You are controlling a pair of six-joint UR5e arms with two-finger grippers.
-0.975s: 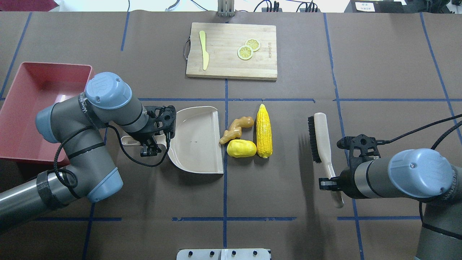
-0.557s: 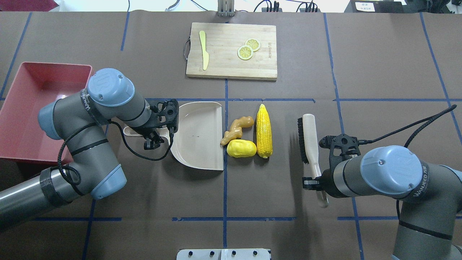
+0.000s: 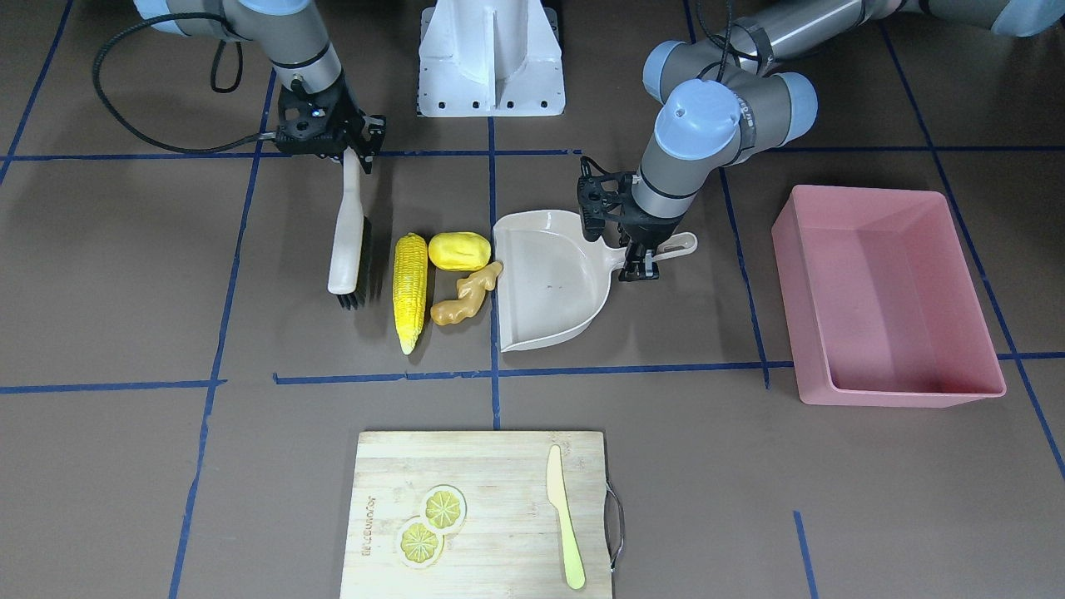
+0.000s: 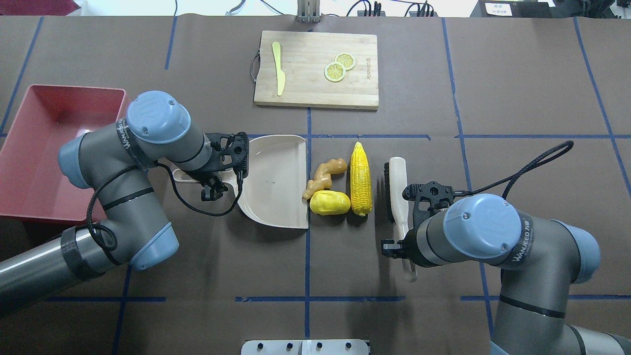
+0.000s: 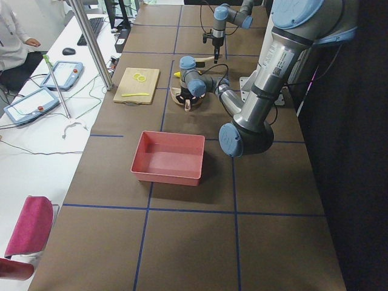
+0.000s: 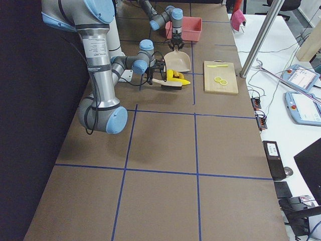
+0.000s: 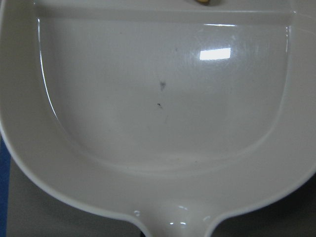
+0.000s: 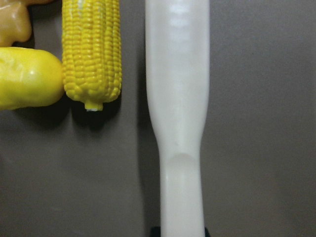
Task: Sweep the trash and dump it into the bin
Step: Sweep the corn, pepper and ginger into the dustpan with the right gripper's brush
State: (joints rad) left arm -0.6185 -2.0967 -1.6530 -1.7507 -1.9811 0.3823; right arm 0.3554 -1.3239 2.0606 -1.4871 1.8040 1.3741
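Note:
The corn cob (image 4: 360,178), the yellow potato lump (image 4: 330,202) and the tan ginger root (image 4: 324,176) lie together mid-table. The beige dustpan (image 4: 276,182) lies to their left, its open lip against the ginger. My left gripper (image 4: 213,186) is shut on the dustpan handle (image 3: 678,245). My right gripper (image 4: 402,246) is shut on the handle of a bristle brush (image 4: 398,190), which stands just right of the corn, a small gap between them. The pink bin (image 4: 29,148) sits at the far left, with nothing in it that I can see.
A wooden cutting board (image 4: 316,69) at the table's far side holds a pale yellow knife (image 4: 278,74) and two lemon slices (image 4: 335,71). The robot's base (image 3: 491,58) stands at the near edge. Blue tape lines cross the brown table.
My right arm has carried the brush left, from well clear of the corn to just beside it. My left arm has shifted the dustpan a little right and farther away, up to the ginger.

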